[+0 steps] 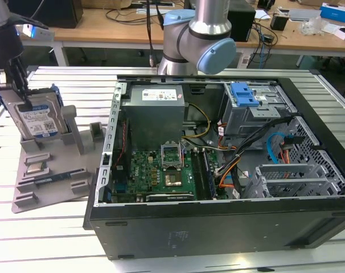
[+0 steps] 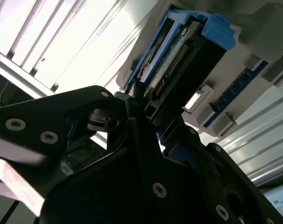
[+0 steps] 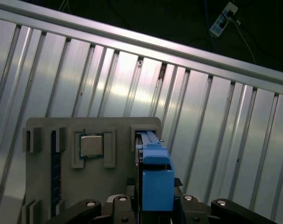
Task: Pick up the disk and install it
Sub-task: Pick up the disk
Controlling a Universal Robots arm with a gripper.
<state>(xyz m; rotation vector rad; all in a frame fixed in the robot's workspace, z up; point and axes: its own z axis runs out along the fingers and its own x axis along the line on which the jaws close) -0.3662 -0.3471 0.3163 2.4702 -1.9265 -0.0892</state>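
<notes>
in the exterior view, the disk (image 1: 41, 119) is standing upright on its edge in a slot at the back of the grey tray (image 1: 53, 182), its white-and-blue label facing the front of the tray. the gripper (image 1: 23, 96) is reaching down from above the tray, and its black fingers (image 1: 16, 79) are clasping the top part of the disk while the disk's lower edge is sitting in the slot. the open computer case (image 1: 218, 227) is lying just beside the tray, on the tray's side toward the exterior view's right, and both are resting on the slatted metal table (image 1: 41, 244). another arm is rising behind the case, well apart from the tray.

in the second wrist view, the gripper (image 2: 141, 100) is closing on the near edge of the disk (image 2: 179, 60), with one finger (image 2: 132, 112) pressing against the blue-framed side. the tray (image 2: 267, 32) is showing beyond the disk.

in the first wrist view, the blue carrier edge of the disk (image 3: 155, 172) is sitting tight between the two sides of the gripper (image 3: 158, 198). the disk's far end is sitting in a slot of the tray (image 3: 43, 186), and a square silver chip (image 3: 91, 145) is lying in a recess of the tray just beside that slot.
</notes>
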